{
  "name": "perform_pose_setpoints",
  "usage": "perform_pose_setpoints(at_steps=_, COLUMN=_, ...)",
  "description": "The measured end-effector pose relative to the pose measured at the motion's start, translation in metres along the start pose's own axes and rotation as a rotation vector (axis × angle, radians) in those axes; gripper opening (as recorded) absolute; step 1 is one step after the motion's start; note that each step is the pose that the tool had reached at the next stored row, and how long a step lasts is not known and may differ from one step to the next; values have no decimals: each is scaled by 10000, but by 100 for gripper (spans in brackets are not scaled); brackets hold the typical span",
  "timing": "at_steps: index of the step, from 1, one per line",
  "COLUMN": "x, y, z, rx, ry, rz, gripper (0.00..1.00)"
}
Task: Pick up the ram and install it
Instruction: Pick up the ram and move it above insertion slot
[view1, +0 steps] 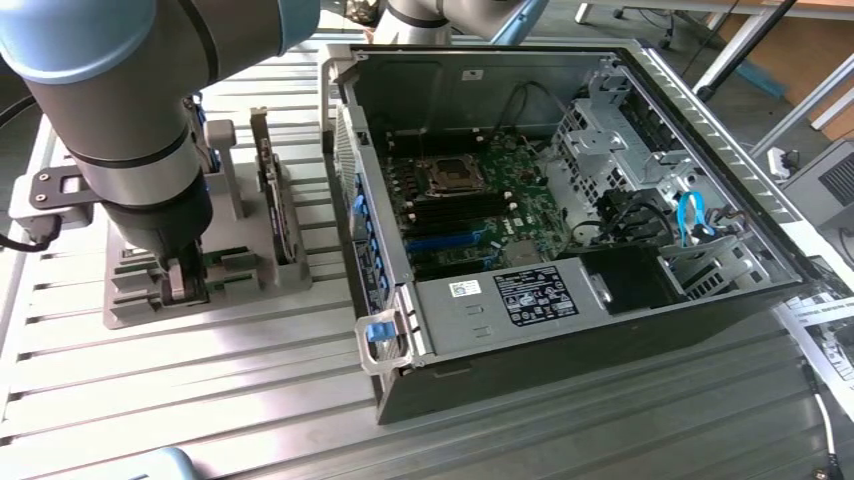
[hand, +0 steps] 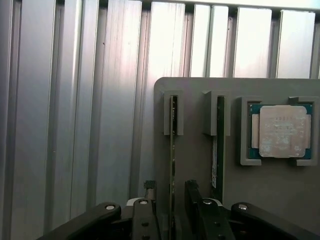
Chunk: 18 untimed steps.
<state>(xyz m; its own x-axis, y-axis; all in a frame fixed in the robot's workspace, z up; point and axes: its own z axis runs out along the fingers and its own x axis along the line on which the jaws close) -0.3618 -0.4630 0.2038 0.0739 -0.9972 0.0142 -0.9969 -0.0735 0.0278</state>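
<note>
Edgewise, ram (hand: 173, 145) in grey holder (hand: 195, 100) slot, CPU (hand: 280, 131) recessed alongside, parted claw (hand: 170, 194) astride.

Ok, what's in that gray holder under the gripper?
The gray holder holds the ram on edge between the open gripper's jaws, a darker board beside it, and a CPU chip. The gripper covers the slots' near ends.

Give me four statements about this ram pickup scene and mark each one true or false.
1. The ram stands on edge in a slot of the gray holder. True.
2. The gripper is shut on the ram. False: it is open, with one finger on each side of the ram.
3. The computer case lies open, its motherboard showing. True.
4. The CPU chip sits inside the computer case. False: it lies in a recess of the holder.
</note>
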Motion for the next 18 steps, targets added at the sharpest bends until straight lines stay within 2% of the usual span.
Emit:
perform_pose_setpoints(at_steps=11, x=0, y=0, z=1, rx=1, ry=0, rz=0, gripper=35)
perform_pose_setpoints(at_steps=12, x=0, y=0, z=1, rx=1, ry=0, rz=0, gripper=22)
perform_pose_setpoints(at_steps=13, x=0, y=0, z=1, rx=1, ry=-1, rz=0, gripper=22)
perform_pose_setpoints(at_steps=14, x=0, y=0, z=1, rx=0, ry=-1, rz=0, gripper=16)
perform_pose_setpoints(at_steps=18, x=0, y=0, z=1, rx=1, ry=0, rz=0, gripper=14)
